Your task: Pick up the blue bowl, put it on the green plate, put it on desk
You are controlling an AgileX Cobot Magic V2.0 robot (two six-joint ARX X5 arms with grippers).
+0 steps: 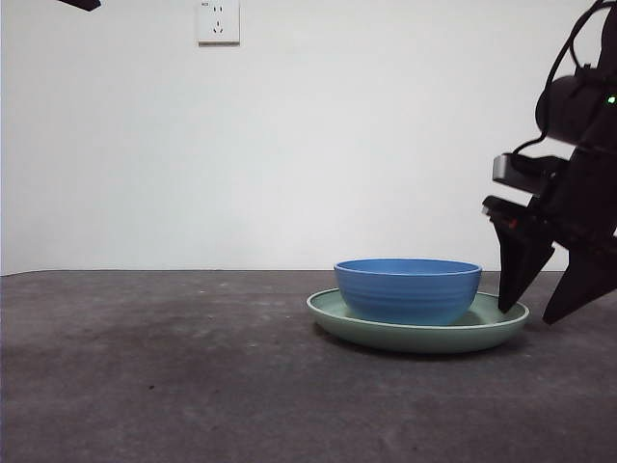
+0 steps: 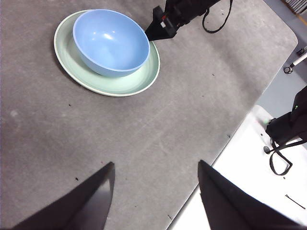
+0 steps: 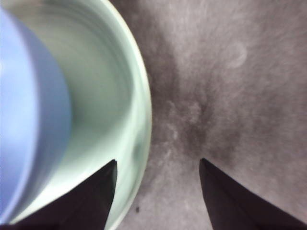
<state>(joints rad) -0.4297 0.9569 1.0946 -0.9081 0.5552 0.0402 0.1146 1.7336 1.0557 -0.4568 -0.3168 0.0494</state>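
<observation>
The right tool (image 1: pixel 548 313), two black wedge-shaped jaws, stands spread apart and holds nothing. It sits low at the edge of the wide, shallow, pale mint-green round plate (image 1: pixel 416 333). In the front view one jaw tip comes down at the plate's raised rim and the other is outside the rim, above the counter. In the right wrist view the rim curves past one jaw, and between the jaws I see mostly bare counter.

The round, deep, medium-blue bowl (image 1: pixel 408 289) stands upright inside the green plate, resting on its flat inner part. Its outer wall has faint horizontal ridges, and its inside looks smooth and a little glossy in the left wrist view. The bowl is narrower than the plate, so green stays visible in front of it and at its sides. The right tool does not touch the bowl.

The plate lies flat on the dark grey-brown, matte, mottled counter (image 1: pixel 174 376), which has pale scuffs.

The left tool (image 2: pixel 156 191) is well apart from the plate, high over the counter near its edge, with jaws released and nothing between them.

On the white wall behind there is a white power socket (image 1: pixel 218 20).
</observation>
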